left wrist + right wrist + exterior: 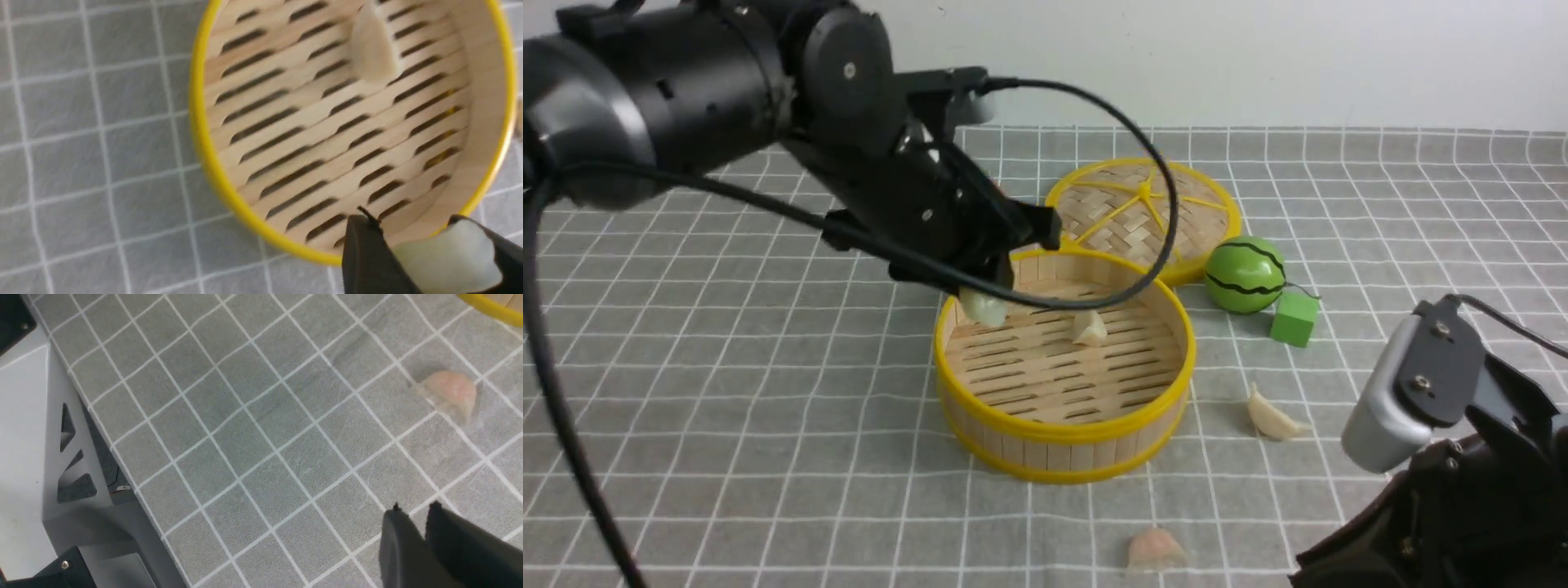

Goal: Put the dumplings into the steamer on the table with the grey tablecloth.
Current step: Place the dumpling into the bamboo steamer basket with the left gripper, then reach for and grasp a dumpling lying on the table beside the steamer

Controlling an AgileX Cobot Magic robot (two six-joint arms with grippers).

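The bamboo steamer (1065, 429) with yellow rims stands mid-table on the grey gridded tablecloth (768, 392). One off-white dumpling (1089, 327) lies on its slatted floor, also seen in the left wrist view (374, 49). My left gripper (985, 300) is shut on a pale yellow-green dumpling (447, 261) and holds it above the steamer's far-left rim (204, 134). Another off-white dumpling (1272, 418) lies on the cloth right of the steamer. A pinkish dumpling (1155, 548) lies near the front edge, also in the right wrist view (448, 392). My right gripper (414, 510) is partly open and empty above the cloth.
The flat woven yellow-rimmed lid (1143, 214) lies behind the steamer. A green toy watermelon (1245, 274) and a green cube (1294, 318) sit to its right. The table's edge and a grey frame (36, 457) show in the right wrist view.
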